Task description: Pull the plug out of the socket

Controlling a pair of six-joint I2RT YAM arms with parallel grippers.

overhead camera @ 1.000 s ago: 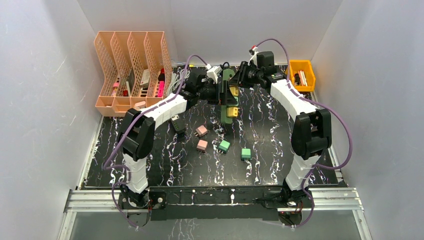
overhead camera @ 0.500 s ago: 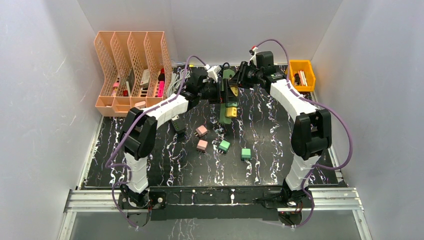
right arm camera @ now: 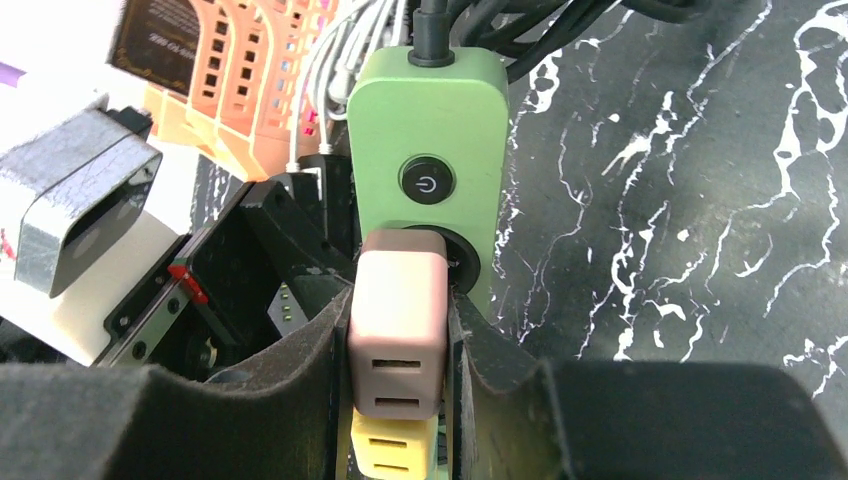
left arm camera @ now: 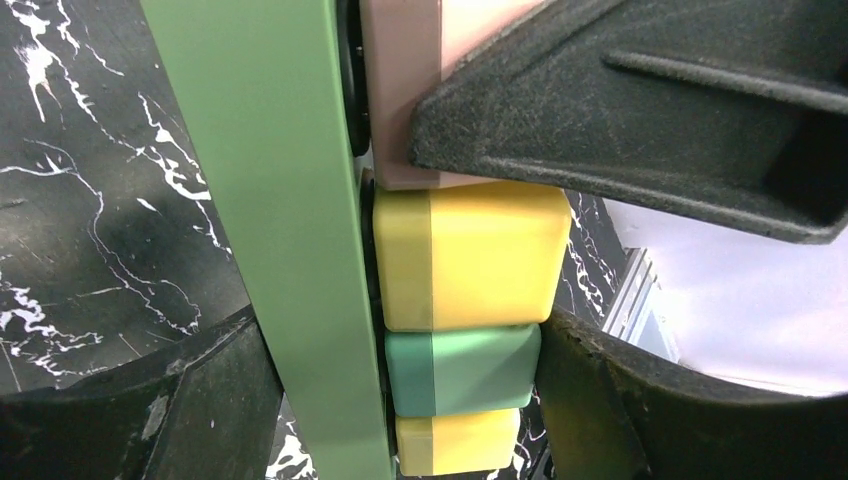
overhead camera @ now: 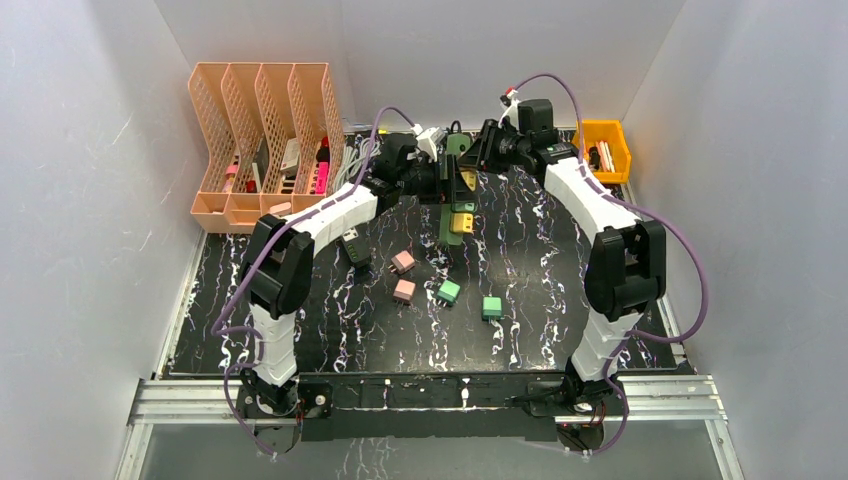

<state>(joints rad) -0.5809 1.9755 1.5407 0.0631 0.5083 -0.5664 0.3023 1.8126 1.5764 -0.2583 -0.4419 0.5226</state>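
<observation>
Black marble tabletop (overhead camera: 560, 300), white walls (overhead camera: 100, 200), R fingers (right arm camera: 500, 370) gripping pink plug (right arm camera: 398, 320), L fingers (left arm camera: 640, 410) unclear.

We are wearing white shells on the left arm (overhead camera: 335, 214) and right arm (overhead camera: 582, 197), with black joint housings (overhead camera: 622, 262). Purple cables (overhead camera: 702, 285) are trailing from our bases at six o'clock. The right gripper (right arm camera: 400, 340) is showing black, grainy fingers (right arm camera: 250, 400).

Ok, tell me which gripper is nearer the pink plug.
Right. The right gripper is clamped on the pink plug; the left gripper straddles the green power strip just past it.
</observation>
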